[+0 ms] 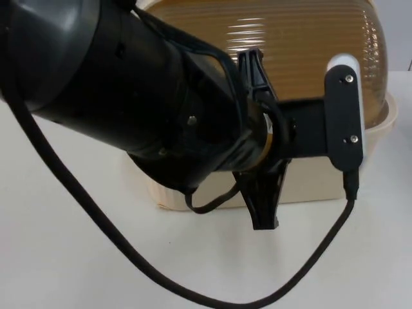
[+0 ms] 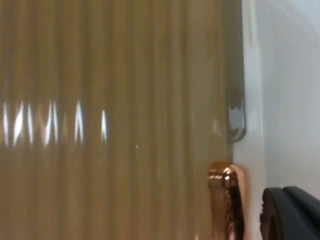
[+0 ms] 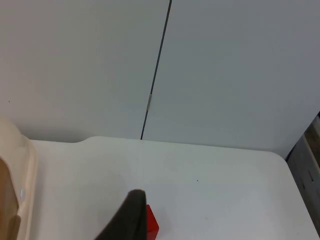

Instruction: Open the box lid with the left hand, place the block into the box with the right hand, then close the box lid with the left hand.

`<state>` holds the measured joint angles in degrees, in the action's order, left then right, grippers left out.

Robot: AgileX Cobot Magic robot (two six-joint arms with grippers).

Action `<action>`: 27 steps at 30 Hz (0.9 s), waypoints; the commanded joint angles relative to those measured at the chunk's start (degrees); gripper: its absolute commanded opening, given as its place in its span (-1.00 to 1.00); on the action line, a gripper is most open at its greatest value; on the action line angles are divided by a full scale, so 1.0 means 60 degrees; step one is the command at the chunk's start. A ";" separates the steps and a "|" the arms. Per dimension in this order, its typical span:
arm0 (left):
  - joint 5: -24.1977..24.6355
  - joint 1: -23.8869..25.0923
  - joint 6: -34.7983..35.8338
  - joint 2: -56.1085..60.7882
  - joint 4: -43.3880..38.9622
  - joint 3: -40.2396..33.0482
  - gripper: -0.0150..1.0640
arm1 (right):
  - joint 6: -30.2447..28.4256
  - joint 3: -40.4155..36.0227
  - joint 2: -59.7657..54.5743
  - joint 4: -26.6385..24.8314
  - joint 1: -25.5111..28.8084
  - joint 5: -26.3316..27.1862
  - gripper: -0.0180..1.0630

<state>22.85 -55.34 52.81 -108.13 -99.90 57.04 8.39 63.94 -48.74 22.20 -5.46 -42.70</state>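
The box [image 1: 309,187] has a cream base and a ribbed amber dome lid [image 1: 290,45], which sits down on the base. My left arm reaches across in front of the box, and my left gripper [image 1: 261,148] is right against the lid's front. In the left wrist view the lid [image 2: 115,125] is very close, with a copper-coloured handle [image 2: 226,200] beside the left gripper [image 2: 292,215]. In the right wrist view a red block [image 3: 152,226] shows just beside my right gripper [image 3: 131,217]; I cannot tell whether it is held. The right arm waits off to the right of the box.
The box's cream rim [image 3: 22,170] shows in the right wrist view, with white table [image 3: 210,190] running back to the grey partition wall [image 3: 225,75]. Open white table [image 1: 77,257] lies in front of the box.
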 commanded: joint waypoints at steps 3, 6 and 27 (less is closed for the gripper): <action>0.0707 0.0010 -0.0008 0.0014 -0.0009 0.0062 -0.98 | 0.0030 0.0053 0.0058 0.0029 0.0034 0.0017 0.98; 0.0847 0.0010 -0.0008 0.0014 -0.0009 0.0062 -0.98 | 0.0030 0.0053 0.0058 0.0029 0.0034 0.0017 0.98; 0.2212 0.0084 -0.0801 0.0014 -0.0009 0.1125 -0.98 | 0.0068 0.0053 0.0058 0.0029 0.0034 -0.0004 0.98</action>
<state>34.85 -54.99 48.60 -108.27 -99.90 63.13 8.59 63.94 -48.74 22.20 -5.46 -42.70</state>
